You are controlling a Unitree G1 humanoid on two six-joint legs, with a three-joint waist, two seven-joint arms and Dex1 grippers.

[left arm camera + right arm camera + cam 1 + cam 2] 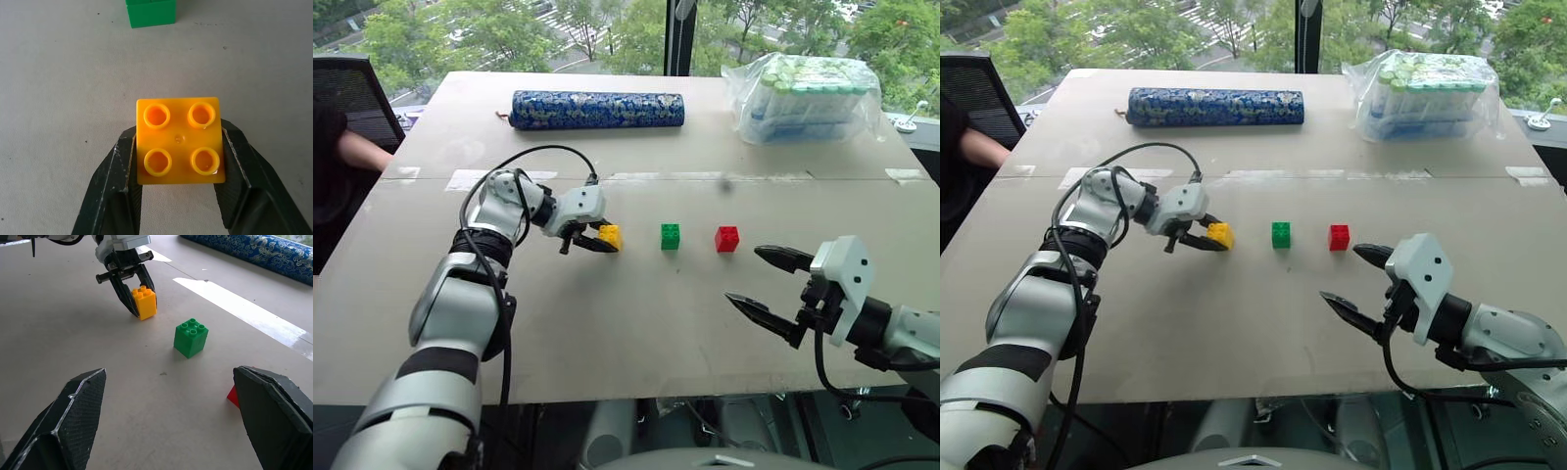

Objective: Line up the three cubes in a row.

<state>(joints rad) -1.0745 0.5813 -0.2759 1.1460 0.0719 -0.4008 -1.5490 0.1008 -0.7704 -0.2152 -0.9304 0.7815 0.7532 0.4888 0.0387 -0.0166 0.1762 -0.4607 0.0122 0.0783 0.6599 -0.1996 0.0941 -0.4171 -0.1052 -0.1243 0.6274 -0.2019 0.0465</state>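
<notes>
Three studded cubes stand in a line across the middle of the table: the yellow cube (610, 236) on the left, the green cube (671, 236) in the middle, the red cube (726, 239) on the right. My left gripper (597, 240) is shut on the yellow cube (179, 142), one black finger (120, 171) on each side, with the cube at the table surface. My right gripper (764, 281) hovers open near the front right, just in front of the red cube (234, 396), nothing between its fingers (73, 416).
A long blue patterned roll (597, 109) lies at the back of the table (626, 333). A clear bag of bottles (808, 96) stands at the back right. A person's arm (357, 152) and a dark chair are at the far left edge.
</notes>
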